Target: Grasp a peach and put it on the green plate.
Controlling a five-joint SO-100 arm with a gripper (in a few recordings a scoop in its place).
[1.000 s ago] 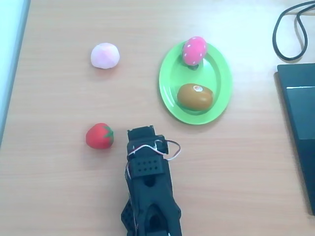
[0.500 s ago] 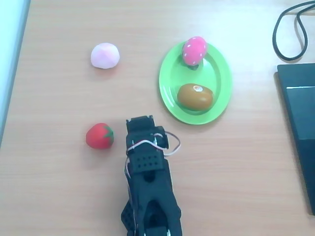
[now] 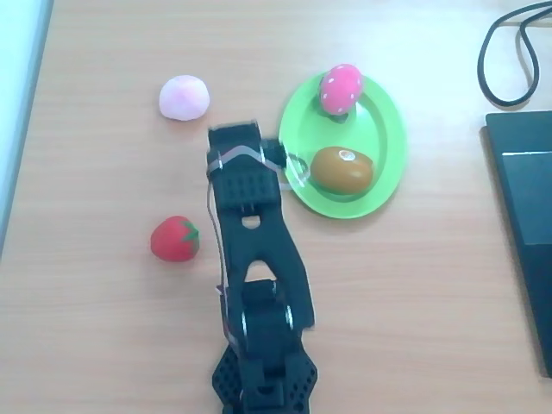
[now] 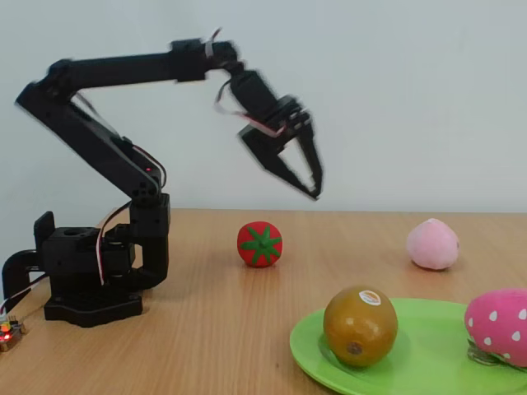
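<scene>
Hand [image 4: 306,169] is up in the air, well above the counter [image 3: 103,328], fingers shut, nothing between them. In the fixed view the tips angle downward and away from the arm's base.

Near to far from the hand, overhead view:
- green plate [image 3: 388,185] is just beside the hand on its right; the hand's edge overlaps the plate's left rim in the picture, but it hangs above it, no contact.
- brown fruit [image 3: 341,170] sits on the plate, the closest thing on that side.
- peach [image 3: 184,97] lies on the bare counter, near, ahead of the hand and to its left. Nothing touches it.
- pink speckled fruit [image 3: 341,89] rests on the plate's far end, ahead and to the right.
- strawberry [image 3: 175,238] is behind the hand, to the left, back toward the arm's base.

Step, as I read it: reach phase, peach not grasped yet. Next move calls for opening the fingers and swinging left and forward until they straddle the peach, then dropping down and closing. Looks soft, so go easy on the squeeze.

Peach orientation: close to round, no clear long axis. In the fixed view it shows a slight point on top [image 4: 432,244], so it sits flat side down. Any approach angle should do.

Plate's long axis runs roughly away from the arm. Free space lies mainly around its edges.
</scene>
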